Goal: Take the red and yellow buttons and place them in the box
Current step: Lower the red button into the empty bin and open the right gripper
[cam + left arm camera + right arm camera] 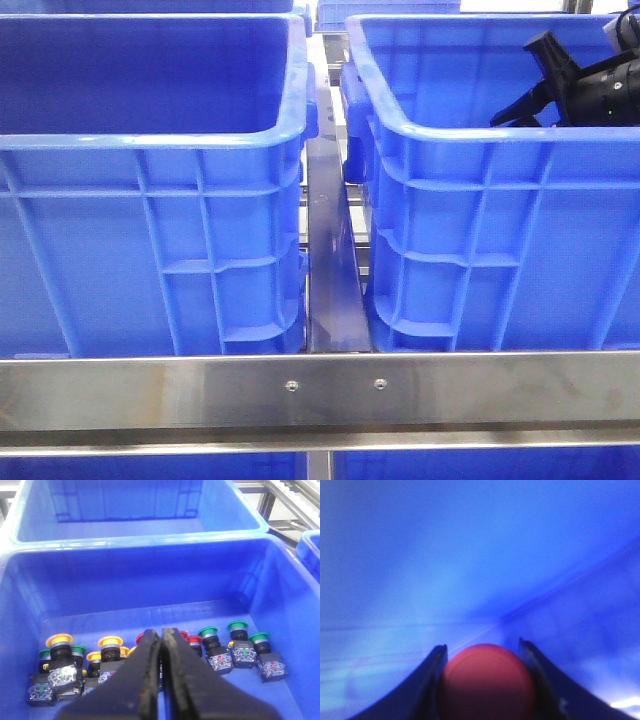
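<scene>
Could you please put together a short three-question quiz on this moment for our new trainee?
1. True or false: the left gripper has its fingers closed together with nothing between them.
2. What colour is the button between the right gripper fingers?
3. In the left wrist view, which cap colour is absent among the buttons in the blue crate: A green, B yellow, C white?

Key: 1 true; 2 red; 3 C.
</scene>
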Controlling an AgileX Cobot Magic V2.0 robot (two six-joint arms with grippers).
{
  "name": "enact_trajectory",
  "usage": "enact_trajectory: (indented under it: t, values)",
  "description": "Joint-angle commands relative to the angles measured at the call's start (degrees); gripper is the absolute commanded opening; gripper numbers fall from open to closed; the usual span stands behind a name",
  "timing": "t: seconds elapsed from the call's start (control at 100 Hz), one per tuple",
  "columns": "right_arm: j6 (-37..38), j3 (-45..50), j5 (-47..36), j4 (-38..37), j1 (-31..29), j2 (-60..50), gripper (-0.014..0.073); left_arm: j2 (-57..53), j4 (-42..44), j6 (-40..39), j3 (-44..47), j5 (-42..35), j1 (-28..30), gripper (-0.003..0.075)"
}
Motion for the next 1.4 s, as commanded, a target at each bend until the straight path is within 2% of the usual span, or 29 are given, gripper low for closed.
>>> enact_trajectory:
  t: [0.0, 0.06, 0.16, 0.74, 1.0, 1.39]
  values:
    - [-0.87, -1.64, 1.13, 2.86, -0.12, -2.87, 0.0456, -0.31, -2.21, -0.49, -1.55, -2.65, -0.01, -0.0019]
    - [-0.87, -1.64, 0.72, 2.86, -0.12, -2.87, 0.0507, -0.31, -2.21, -0.49, -1.55, -2.65, -0.01, -0.0019]
    - [-0.87, -1.64, -0.13, 2.86, -0.12, -2.87, 0.0545, -0.31, -2.21, -0.49, -1.55, -2.65, -0.01, -0.0019]
    - [-0.97, -1.64, -4.43, 1.57, -0.68, -2.93, 0.0545, -0.31, -2.21, -0.49, -1.55, -2.65, -0.01, -0.0019]
    - [-4.57, -1.52, -5.71, 0.13, -2.65, -5.98, 0.0544, -0.31, -2.21, -0.49, -1.55, -2.65, -0.01, -0.0019]
    - [-5.72, 2.65, -7.78, -12.60, -2.88, -17.49, 0.0544, -0.31, -2.21, -0.49, -1.55, -2.65, -0.01, -0.0019]
